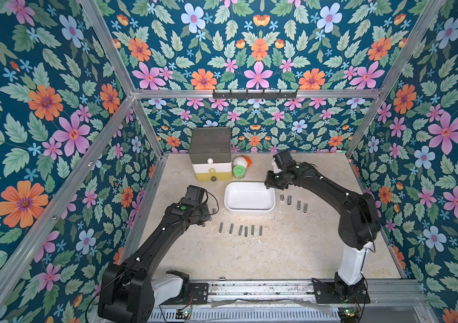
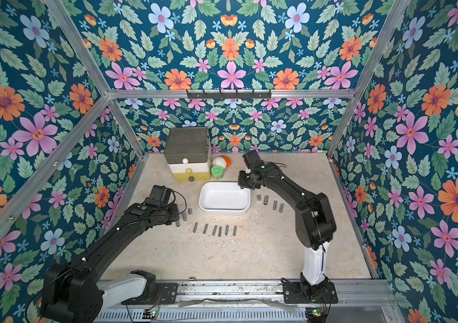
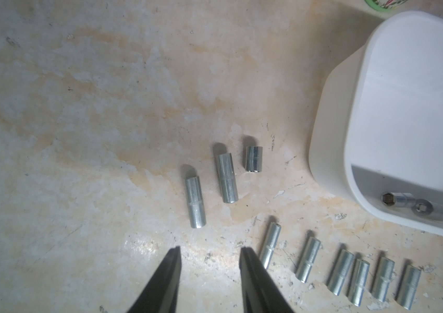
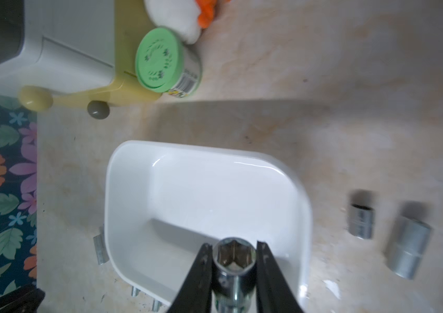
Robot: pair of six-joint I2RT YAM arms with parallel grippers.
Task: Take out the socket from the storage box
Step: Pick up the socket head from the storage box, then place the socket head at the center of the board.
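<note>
My right gripper (image 4: 234, 245) is clamped on a socket (image 4: 234, 261). The two fingers pinch its round flanks and hold nothing else. Its long axis runs straight out along my fingers, with the hex mouth facing back toward my wrist.

Directly below the tips lies the storage box (image 4: 112, 195). In both top views I hang above its far right corner, but I cannot tell how far the socket is clear of the rim.

Just past the box's short wall, on my right-hand side, the nearest of four laid-out sockets (image 4: 361, 222) lies flat on the table. The move in hand turns on that. I judge the carry goes sideways over that wall, then the socket must tip from pointing along my fingers to lying flat like its neighbours.

Farther off, across the box, two more sockets (image 3: 397, 199) rest on its floor against the wall nearest my base.

Beyond that wall my left gripper (image 3: 210, 250) hovers over bare table with its jaws partly open and empty. It is well apart from the held socket, so the right arm alone serves this carry. The left looks the nearer to the pair in the box.
</note>
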